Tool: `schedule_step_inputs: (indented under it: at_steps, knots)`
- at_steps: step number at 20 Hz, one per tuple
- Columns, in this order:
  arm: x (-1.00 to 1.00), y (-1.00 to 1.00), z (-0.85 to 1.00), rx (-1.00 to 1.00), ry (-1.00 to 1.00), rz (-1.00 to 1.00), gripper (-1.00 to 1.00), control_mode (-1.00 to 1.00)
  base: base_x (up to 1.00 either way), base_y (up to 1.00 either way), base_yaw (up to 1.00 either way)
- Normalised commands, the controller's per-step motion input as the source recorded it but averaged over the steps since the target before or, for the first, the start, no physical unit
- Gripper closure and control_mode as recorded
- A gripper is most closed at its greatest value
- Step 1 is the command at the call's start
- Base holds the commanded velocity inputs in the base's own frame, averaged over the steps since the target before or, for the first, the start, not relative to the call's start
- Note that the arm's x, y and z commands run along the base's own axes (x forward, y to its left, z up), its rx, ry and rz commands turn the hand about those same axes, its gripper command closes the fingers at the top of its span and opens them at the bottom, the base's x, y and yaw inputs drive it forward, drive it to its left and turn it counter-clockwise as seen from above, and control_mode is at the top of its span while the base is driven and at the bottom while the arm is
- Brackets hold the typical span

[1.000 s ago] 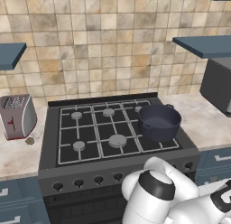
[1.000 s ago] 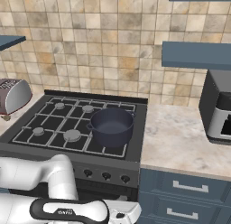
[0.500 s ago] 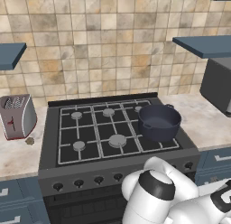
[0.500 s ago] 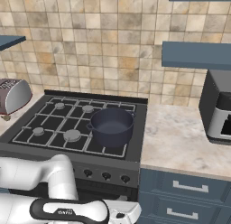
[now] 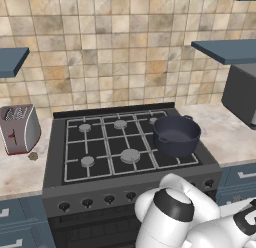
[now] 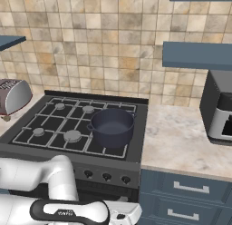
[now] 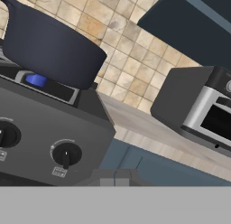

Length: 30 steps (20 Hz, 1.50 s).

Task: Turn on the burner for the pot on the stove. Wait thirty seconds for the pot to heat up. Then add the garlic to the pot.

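Observation:
The dark navy pot [image 5: 175, 134] stands on the front right burner of the black stove [image 5: 107, 142]. In the hand view a blue flame [image 7: 36, 79] glows under the pot [image 7: 49, 42]. The garlic [image 5: 33, 155], a tiny tan lump, lies on the counter left of the stove, in front of the toaster. My gripper [image 7: 115, 178] is shut and empty, low in front of the stove's front panel [image 7: 40, 114], just right of a dark knob [image 7: 66, 154]. The right base view shows the pot [image 6: 112, 126] at the stove's near right corner.
A silver toaster [image 5: 19, 128] with a red lever sits on the left counter. A toaster oven [image 6: 219, 106] stands on the marble counter [image 6: 181, 142] right of the stove. Blue shelves [image 6: 197, 54] hang on the tiled wall. My white arm [image 5: 172, 214] folds low before the knobs.

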Motion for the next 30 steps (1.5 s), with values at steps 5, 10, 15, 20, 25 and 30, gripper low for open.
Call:
schedule_step_inputs:
  at_steps: [5,10,15,20,25,30]
  knots:
    - [0.00,0.00,0.00,0.00,0.00,0.00,1.00,-1.00,0.00,0.00,0.00]
    - [0.00,0.00,0.00,0.00,0.00,0.00,1.00,-1.00,0.00,0.00,0.00]
    - [0.00,0.00,0.00,0.00,0.00,0.00,1.00,-1.00,0.00,0.00,0.00]
    - [0.00,0.00,0.00,0.00,0.00,0.00,1.00,-1.00,0.00,0.00,0.00]
    - [0.00,0.00,0.00,0.00,0.00,0.00,1.00,-1.00,0.00,0.00,0.00]
    - [0.00,0.00,0.00,0.00,0.00,0.00,1.00,-1.00,0.00,0.00,0.00]
